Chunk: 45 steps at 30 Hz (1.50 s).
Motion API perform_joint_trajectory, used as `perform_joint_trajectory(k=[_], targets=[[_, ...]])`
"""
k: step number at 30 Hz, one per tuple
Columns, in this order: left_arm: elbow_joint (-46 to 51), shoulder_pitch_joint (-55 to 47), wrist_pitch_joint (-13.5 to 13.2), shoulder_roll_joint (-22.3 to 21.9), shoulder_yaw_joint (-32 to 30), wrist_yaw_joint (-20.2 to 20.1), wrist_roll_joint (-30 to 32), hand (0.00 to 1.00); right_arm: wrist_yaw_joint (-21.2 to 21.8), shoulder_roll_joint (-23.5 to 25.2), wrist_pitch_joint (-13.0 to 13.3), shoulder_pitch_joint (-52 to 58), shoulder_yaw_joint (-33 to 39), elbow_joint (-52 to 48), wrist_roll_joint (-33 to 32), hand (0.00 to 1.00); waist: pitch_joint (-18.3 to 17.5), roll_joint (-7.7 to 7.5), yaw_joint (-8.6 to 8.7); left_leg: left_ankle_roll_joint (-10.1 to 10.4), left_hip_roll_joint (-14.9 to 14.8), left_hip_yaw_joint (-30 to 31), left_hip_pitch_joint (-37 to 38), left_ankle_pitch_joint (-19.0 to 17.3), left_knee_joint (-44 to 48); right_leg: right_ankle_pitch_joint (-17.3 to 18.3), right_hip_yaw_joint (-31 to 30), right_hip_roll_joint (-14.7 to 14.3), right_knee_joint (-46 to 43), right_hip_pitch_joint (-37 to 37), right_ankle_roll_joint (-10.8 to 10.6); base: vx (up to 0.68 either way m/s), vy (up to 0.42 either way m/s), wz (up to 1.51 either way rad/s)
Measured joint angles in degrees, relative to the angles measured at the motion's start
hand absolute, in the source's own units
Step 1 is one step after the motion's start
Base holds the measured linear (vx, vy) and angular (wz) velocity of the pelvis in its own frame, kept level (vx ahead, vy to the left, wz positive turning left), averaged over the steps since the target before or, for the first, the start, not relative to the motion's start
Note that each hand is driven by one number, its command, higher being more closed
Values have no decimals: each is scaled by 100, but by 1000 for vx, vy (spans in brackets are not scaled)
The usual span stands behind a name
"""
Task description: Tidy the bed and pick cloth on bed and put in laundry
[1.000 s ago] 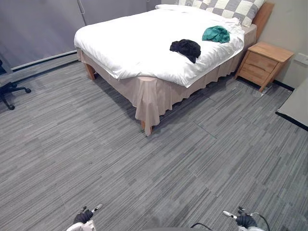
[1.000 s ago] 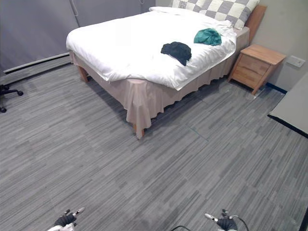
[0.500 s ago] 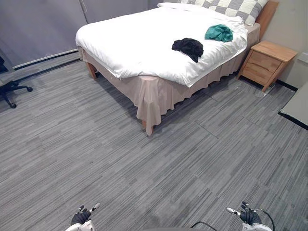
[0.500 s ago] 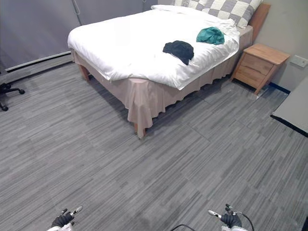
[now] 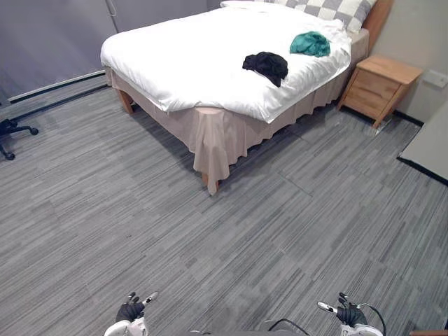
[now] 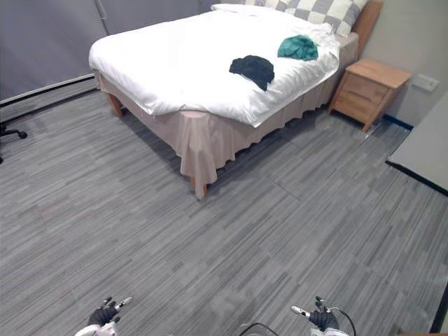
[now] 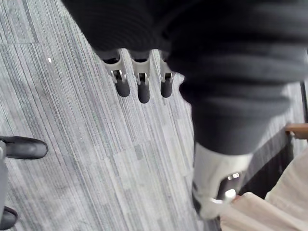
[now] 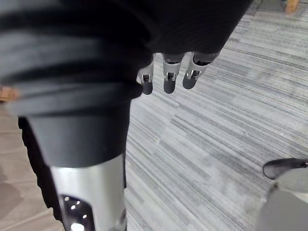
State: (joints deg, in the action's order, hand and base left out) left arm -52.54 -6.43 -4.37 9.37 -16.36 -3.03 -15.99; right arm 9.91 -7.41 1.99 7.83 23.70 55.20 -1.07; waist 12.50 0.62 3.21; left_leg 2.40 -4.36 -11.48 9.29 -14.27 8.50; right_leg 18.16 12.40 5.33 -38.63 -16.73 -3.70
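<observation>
Only the view has been shifted since a second ago: the black cloth (image 5: pixel 266 65) and green cloth (image 5: pixel 310 43) are seen apart on the bed (image 5: pixel 189 56), well away. The left hand (image 5: pixel 131 310) and right hand (image 5: pixel 348 315) are held low, fingers relaxed, nothing gripped. Both cloths are judged soft and light, best gathered at the bunched middle.

On bed (image 5: pixel 185 56) lie near cloth (image 5: pixel 266 64) and far cloth (image 5: pixel 310 43); nightstand (image 5: pixel 380 82) right.
</observation>
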Motion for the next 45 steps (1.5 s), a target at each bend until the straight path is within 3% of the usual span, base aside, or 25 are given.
perform_joint_trajectory(k=[1,4,5,6,8,9,10,11,13,15,18,20,22,23,25,27,29,30,32,33,35,37,39,43,45], targets=[[0,65,-2,4,3,-16,4,0,-3,44,6,20,-1,-18,-37,0,28,15,31,93,-148,15,20,-45,-2,-153,38,-13,442,-152,17,406,-270,10],[9,382,-16,-27,-3,-237,69,0,-55,79,25,113,38,-134,-143,0,195,-19,29,580,-528,57,327,-339,-38,-1498,-331,243,2514,-602,-164,434,-309,12],[17,402,-12,-28,-10,-239,75,0,-59,96,25,139,39,-211,-139,0,227,-34,31,645,-570,63,423,-423,-30,-1610,-454,310,2649,-591,-226,641,-499,14],[19,417,43,-126,-72,-237,75,0,-76,94,25,284,80,-340,-131,0,271,144,62,285,-929,99,786,-829,-17,-2054,-252,241,1852,-714,-272,550,-431,23],[104,367,94,-142,-75,-282,76,0,-86,135,22,337,91,-444,-132,0,236,208,80,-21,-1033,266,691,-601,483,-1519,-126,201,813,-1023,18,563,-440,13],[183,253,109,-247,-77,-344,75,0,-82,99,-12,327,156,-469,-116,0,213,308,38,101,-1309,446,329,10,1661,-965,-46,85,338,-952,476,588,-485,-11],[182,221,110,-263,-75,-368,80,0,-81,98,-14,319,174,-471,-110,0,201,342,34,124,-1385,444,208,206,1987,-850,-19,45,315,-880,510,732,-586,-8],[174,160,108,-305,-72,-429,100,0,-80,94,-20,311,210,-470,-110,0,223,372,47,102,-1627,451,-260,884,2996,-569,49,-109,392,-581,594,517,-358,14],[111,26,58,-400,-72,-523,139,0,-88,57,-28,209,200,-380,-45,0,298,435,16,332,-1480,743,-1222,591,4891,-464,163,-454,1164,454,736,621,-379,22],[142,-168,-46,-457,-67,-599,143,0,-84,45,38,144,141,-363,114,0,362,223,-50,487,-867,608,-1716,206,4901,-513,179,-518,1879,1315,715,593,-310,3],[224,-441,-231,-665,-64,-657,126,0,-80,-68,202,-43,170,-546,117,0,393,161,-341,182,-338,-710,-2193,58,3066,-600,212,-659,2644,2287,794,624,-260,-34],[265,-560,-276,-802,-47,-723,114,0,-64,-156,257,-72,222,-855,115,0,328,248,-388,-155,4,-1610,-2277,625,1118,-481,174,-851,3042,2765,684,608,-170,-26],[310,-624,-256,-763,-37,-702,101,0,-66,-180,261,-93,215,-1064,115,0,280,238,-418,-724,137,-2299,-2326,941,681,60,313,-904,3021,3050,784,581,-44,-17],[310,-624,-203,-721,-9,-635,65,0,-95,-163,264,-5,198,-1108,121,0,113,156,-365,-1304,274,-2413,-2333,960,696,381,445,-890,2657,3086,576,773,-57,15],[208,-476,-106,-515,-15,-574,16,0,-107,-91,194,11,29,-1003,124,0,-3,-92,-310,-1434,512,-2016,-2196,842,737,360,673,-519,701,2428,89,599,-52,53],[74,-114,-21,-360,280,-470,8,0,-111,12,178,58,33,-805,141,0,4,-84,-158,-1107,548,-1354,-1719,845,419,605,574,-317,-602,1558,144,651,-75,124],[139,-62,-36,-374,315,-475,-31,0,-118,85,240,125,26,-711,279,0,15,-44,-131,-967,504,-837,-1317,858,202,702,533,-325,-217,1388,149,507,-133,127],[185,-5,-45,-412,322,-478,-77,0,-128,86,282,169,-43,-651,330,0,26,117,-89,-834,352,-396,-1098,843,84,679,313,-410,445,1202,138,481,-270,179],[344,77,-63,-417,314,-505,-103,0,-217,136,352,245,-196,-711,222,0,-21,129,-65,-691,258,209,-1034,906,42,180,-532,-436,1624,894,-117,546,-335,200],[485,57,-111,-400,272,-520,-101,0,-305,247,364,315,-193,-749,68,0,-78,-4,-80,-404,281,350,-1000,769,95,-521,-956,-209,2346,871,-214,337,-248,181],[739,-97,-137,-245,32,-493,-112,0,-447,575,217,352,-205,-785,-159,0,-114,-572,-281,-52,508,416,-932,340,473,-1777,-1092,393,2631,844,-210,379,-414,131],[761,-369,-157,-455,-198,-470,-234,0,-424,548,156,234,-192,-840,-158,0,-219,-169,-373,165,-69,174,-949,180,676,-1769,-897,-8,2799,1110,-131,340,-424,30],[792,-566,-235,-645,-300,-438,-467,0,-395,433,135,185,-126,-873,-133,0,-263,17,-397,306,-244,111,-756,234,415,-1735,-800,-194,3162,1367,26,200,-216,13],[1629,-501,-610,-653,-435,-223,-527,0,-335,242,12,297,99,-862,-141,0,-313,120,-316,412,-469,-247,-521,528,-199,-1662,-546,-294,3311,1486,203,93,-119,23],[2639,-273,-1168,-330,-437,-43,-165,0,-357,146,26,476,101,-767,-173,0,-340,108,-284,524,-479,-316,-483,782,-467,-1621,-342,-253,3313,1505,227,42,-31,50]])
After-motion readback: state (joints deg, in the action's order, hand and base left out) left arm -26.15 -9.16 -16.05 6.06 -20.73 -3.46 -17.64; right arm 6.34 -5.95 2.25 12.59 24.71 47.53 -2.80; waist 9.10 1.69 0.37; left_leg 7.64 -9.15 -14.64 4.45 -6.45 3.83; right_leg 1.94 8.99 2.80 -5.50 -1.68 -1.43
